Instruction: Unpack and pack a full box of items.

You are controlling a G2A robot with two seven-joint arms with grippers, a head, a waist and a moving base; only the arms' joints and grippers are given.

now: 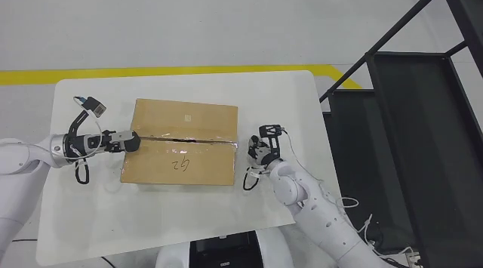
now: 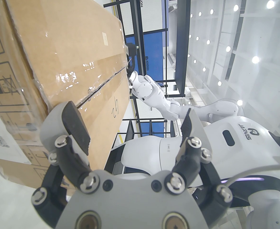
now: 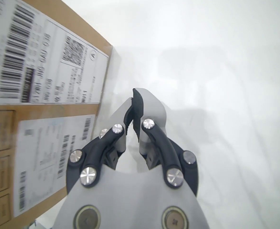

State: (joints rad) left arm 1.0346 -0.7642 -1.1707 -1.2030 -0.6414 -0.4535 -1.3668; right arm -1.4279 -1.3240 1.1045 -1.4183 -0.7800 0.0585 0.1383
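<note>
Facing box [image 1: 181, 142] seam, left hand [image 2: 130, 110] spread

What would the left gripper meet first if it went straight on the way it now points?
Probably the cardboard box: the open left gripper faces its end at the taped seam, with one finger at the top edge. Depth is unclear; it might skim over the lid.
</note>
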